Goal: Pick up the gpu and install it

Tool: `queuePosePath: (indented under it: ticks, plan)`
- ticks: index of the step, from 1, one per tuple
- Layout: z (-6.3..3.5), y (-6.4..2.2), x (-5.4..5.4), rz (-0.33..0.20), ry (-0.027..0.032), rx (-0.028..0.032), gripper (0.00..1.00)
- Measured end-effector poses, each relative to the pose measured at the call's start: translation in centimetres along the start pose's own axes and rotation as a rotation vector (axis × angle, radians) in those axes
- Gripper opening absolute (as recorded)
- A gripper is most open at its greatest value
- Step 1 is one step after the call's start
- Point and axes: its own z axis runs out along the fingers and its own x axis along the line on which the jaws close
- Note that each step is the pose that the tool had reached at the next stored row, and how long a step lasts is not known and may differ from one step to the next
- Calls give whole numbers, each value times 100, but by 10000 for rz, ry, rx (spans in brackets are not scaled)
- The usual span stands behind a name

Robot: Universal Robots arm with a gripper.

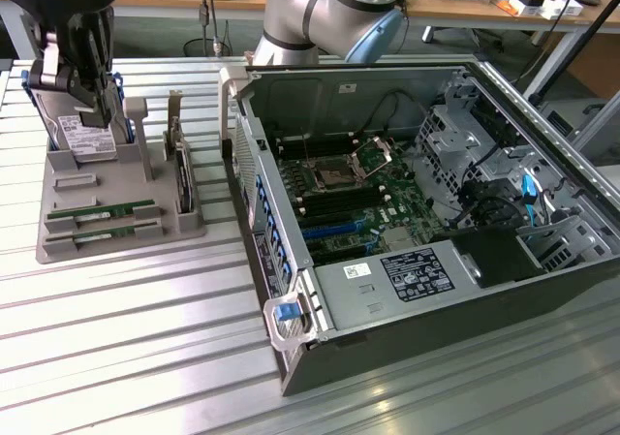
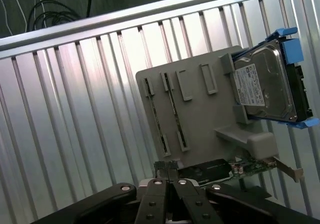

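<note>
In the exterior view, the arm (image 1: 329,9) reaches in from twelve o'clock. Its dark jaws hang at about ten o'clock of the picture, drawn narrow and holding nothing. They are over the hard drive (image 1: 82,137), which stands tilted in blue rails at the far end of a grey tray (image 1: 126,236). The tray lies on the ribbed metal surface (image 1: 145,338), at nine o'clock of the open computer case (image 1: 407,328). A green memory stick lies in a slot of the tray, at six o'clock of the hard drive and apart from the jaws. A second green stick (image 1: 97,230) lies in the next slot, just beside it. The gpu, an upright dark card (image 1: 181,178) with a metal bracket, stands at three o'clock of the green sticks, on the tray's side nearest the case. Inside the case the motherboard (image 1: 349,193) lies uncovered.

In the wrist view, the jaws' tips meet with nothing between them, near the tray's (image 2: 200,114) edge and the dark card (image 2: 220,170). The first green stick sits in its slot beside the second green stick (image 2: 155,116). The hard drive (image 2: 262,82) leans at the tray's other side, in a holder.
</note>
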Motion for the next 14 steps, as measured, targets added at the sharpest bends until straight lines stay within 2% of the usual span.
queuePosePath:
  ticks: [14]
  plan:
    - [1,0,0,-1138,50,-27,11]
